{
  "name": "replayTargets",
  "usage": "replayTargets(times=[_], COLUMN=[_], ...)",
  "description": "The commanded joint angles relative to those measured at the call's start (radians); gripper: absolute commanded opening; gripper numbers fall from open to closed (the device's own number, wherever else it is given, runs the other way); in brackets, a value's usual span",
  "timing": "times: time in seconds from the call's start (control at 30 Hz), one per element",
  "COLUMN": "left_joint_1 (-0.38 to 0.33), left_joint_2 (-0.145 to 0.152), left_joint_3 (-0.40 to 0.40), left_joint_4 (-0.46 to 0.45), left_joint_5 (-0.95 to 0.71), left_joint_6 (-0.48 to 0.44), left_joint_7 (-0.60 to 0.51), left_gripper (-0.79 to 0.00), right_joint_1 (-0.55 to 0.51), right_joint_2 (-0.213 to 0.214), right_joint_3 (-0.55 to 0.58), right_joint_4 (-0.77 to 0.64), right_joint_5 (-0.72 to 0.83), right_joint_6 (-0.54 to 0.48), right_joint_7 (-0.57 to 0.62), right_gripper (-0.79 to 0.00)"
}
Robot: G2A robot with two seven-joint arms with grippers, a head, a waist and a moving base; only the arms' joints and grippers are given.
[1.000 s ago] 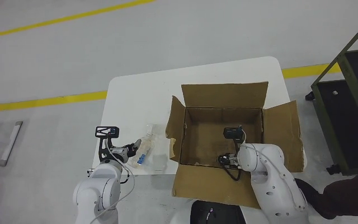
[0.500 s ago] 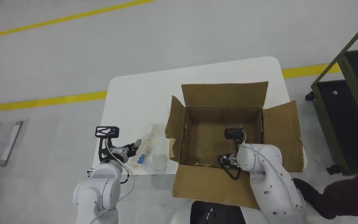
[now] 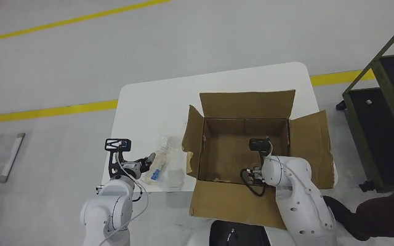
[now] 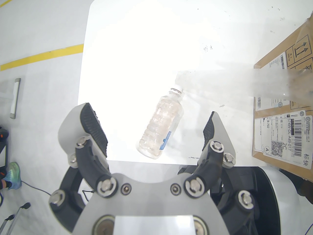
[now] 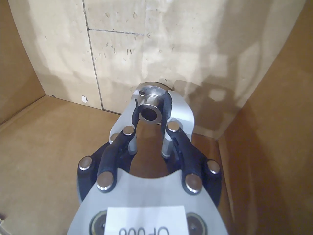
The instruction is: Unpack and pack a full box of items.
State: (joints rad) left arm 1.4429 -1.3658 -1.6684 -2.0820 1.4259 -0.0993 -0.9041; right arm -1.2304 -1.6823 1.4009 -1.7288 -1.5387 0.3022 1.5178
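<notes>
Right gripper (image 5: pixel 151 108) is down inside the cardboard box (image 3: pixel 246 103), pads clamped on either side of a small metal bushing (image 5: pixel 149 93). It's a round steel thing with a flange and a hole through it, held low near the corner where the box floor meets a wall. I can't tell if it's actually off the floor or just touching.

Left gripper (image 4: pixel 150 121) hangs over the worktop (image 3: pixel 160 104) with its fingers wide apart and nothing in them. A clear plastic bottle (image 4: pixel 168 106) lies on its side right below, beside the box.

My guess is this is the lift-out step for the bushing. To do it well:
- Go straight up first. The walls are close, and dragging sideways would catch a wall or flap.
- Smooth round steel in rubber pads can twist or slip, so keep the wrist steady and don't swing.
- Clear the rim fully before heading to the worktop.
- Set it down well apart from the bottle, which looks like it could roll if bumped.
</notes>
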Motion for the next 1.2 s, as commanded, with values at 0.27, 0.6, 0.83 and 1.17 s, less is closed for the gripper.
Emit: replayTargets(times=[0.27,0.6,0.83,1.17], left_joint_1=[0.000,0.000,0.000,0.000], left_joint_2=[0.000,0.000,0.000,0.000], left_joint_3=[0.000,0.000,0.000,0.000], left_joint_4=[0.000,0.000,0.000,0.000], left_joint_5=[0.000,0.000,0.000,0.000], left_joint_6=[0.000,0.000,0.000,0.000], left_joint_7=[0.000,0.000,0.000,0.000], left_gripper=[0.000,0.000,0.000,0.000], right_joint_1=[0.027,-0.015,-0.092,-0.197], right_joint_2=[-0.009,-0.009,-0.001,0.006], right_joint_3=[0.031,0.012,0.009,0.014], right_joint_4=[-0.080,-0.286,-0.347,-0.394], right_joint_5=[-0.017,-0.069,-0.055,-0.029], right_joint_6=[-0.014,-0.036,-0.084,-0.089], right_joint_7=[0.014,0.007,-0.099,-0.222], right_gripper=[-0.785,-0.785,-0.785,-0.785])
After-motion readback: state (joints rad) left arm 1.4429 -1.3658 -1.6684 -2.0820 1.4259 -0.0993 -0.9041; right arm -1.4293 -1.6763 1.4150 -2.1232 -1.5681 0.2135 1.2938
